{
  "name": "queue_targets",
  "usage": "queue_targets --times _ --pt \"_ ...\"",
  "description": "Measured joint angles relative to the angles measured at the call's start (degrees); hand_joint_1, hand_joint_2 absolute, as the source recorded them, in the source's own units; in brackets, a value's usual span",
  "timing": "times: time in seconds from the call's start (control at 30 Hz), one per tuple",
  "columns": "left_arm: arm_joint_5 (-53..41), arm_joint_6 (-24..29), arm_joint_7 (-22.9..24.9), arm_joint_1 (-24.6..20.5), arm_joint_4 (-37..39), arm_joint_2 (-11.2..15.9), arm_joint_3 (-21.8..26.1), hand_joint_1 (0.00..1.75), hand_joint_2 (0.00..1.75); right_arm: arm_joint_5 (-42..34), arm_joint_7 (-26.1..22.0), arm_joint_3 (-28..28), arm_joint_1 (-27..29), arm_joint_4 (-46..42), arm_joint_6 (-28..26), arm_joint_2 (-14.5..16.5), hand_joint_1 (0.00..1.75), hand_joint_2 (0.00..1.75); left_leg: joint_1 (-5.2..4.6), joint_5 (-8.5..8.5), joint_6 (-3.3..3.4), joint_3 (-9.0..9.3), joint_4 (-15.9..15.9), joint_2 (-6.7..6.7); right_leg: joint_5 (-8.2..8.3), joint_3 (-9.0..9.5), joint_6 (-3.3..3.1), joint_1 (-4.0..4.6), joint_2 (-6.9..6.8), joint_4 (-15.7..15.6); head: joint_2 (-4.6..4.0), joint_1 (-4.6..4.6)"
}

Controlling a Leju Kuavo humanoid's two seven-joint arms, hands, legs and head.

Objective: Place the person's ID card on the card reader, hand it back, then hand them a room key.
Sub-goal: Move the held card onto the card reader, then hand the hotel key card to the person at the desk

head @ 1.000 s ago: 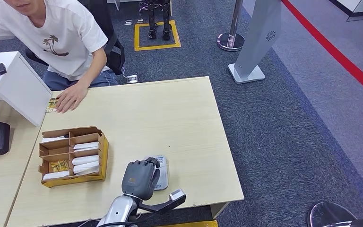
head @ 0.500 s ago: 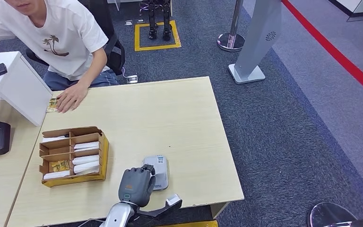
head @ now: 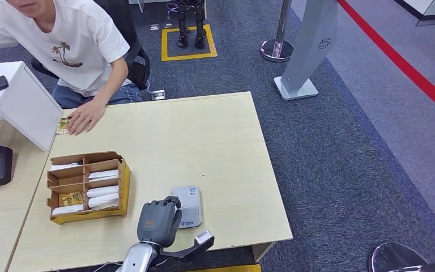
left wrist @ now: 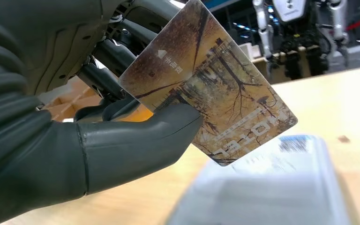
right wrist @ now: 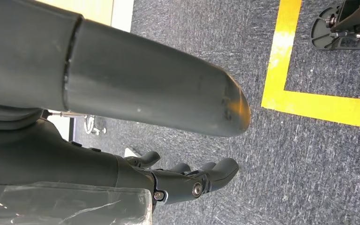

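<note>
One card (left wrist: 211,91) is being pinched by the left robot hand (head: 158,221) just beside the card reader (head: 187,205); the right robot hand (right wrist: 187,180) is hanging with fingers apart, holding nothing.

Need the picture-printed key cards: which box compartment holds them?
The near-left compartment of the box, second from the near end: its cards are yellow-brown and printed, while the cards in the other compartments are white.

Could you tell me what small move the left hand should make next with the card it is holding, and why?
Probably lift the card away and begin carrying it across the table toward the person. The left hand grips it just above the card reader, not lying on it, and the person's hand rests at the far edge.
</note>
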Motion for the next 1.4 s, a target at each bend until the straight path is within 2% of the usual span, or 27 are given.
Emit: queue_targets --times 0.23,0.6,0.73,0.83,1.03,1.2,1.4 --pt "0.00 -0.05 2.95 -1.32 -8.30 3.06 3.22 1.75 1.75 -0.01 -0.11 0.00 0.03 0.00 0.02 0.02 0.00 1.75 0.01 0.05 -0.02 0.00 0.00 0.00 0.00 -0.01 0.00 0.01 0.00 0.01 0.00 -0.01" --pt "-0.02 -2.68 6.71 -8.99 -16.02 13.11 8.68 1.75 1.75 -0.43 0.06 0.00 0.06 0.00 0.45 0.07 0.00 1.75 0.01 0.11 -0.03 0.01 -0.01 -0.01 0.01 -0.01 -0.02 0.01 0.00 0.07 0.00 -0.01" --pt "0.00 -2.67 5.96 -9.84 -15.84 15.63 11.63 1.75 1.75 0.12 4.06 0.00 0.39 0.05 1.95 0.07 0.00 1.75 0.01 0.11 -0.03 0.00 -0.01 -0.01 0.01 -0.03 -0.02 0.01 0.01 0.06 0.00 -0.01" --pt "0.00 -1.82 6.03 -10.69 -14.47 17.87 13.39 1.75 1.75 0.23 4.51 0.00 0.90 0.21 2.21 0.07 0.00 1.75 0.01 0.11 -0.03 -0.02 -0.01 0.00 0.01 -0.06 -0.02 0.01 0.02 0.06 0.00 -0.02" --pt "0.00 -3.39 5.84 -13.20 -11.62 21.83 15.38 1.75 1.75 0.04 4.52 0.00 1.08 0.56 2.18 0.07 0.00 1.75 0.02 0.12 -0.03 -0.02 -0.01 0.00 0.01 -0.06 -0.02 0.01 0.03 0.06 0.00 -0.02" --pt "0.00 -3.62 5.84 -14.35 -9.24 23.68 15.97 1.75 1.75 -0.43 4.52 0.00 1.10 0.61 2.13 0.07 0.00 1.75 0.01 0.13 -0.02 -0.02 -0.01 0.00 0.02 -0.06 -0.02 0.01 0.03 0.06 0.00 -0.01" --pt "0.00 -3.57 5.82 -14.90 -7.78 24.34 16.01 1.75 1.75 -0.71 4.52 0.00 1.10 0.68 2.03 0.07 0.00 1.75 0.01 0.13 -0.02 -0.02 -0.01 0.00 0.01 -0.06 -0.02 0.01 0.03 0.05 0.00 -0.01"
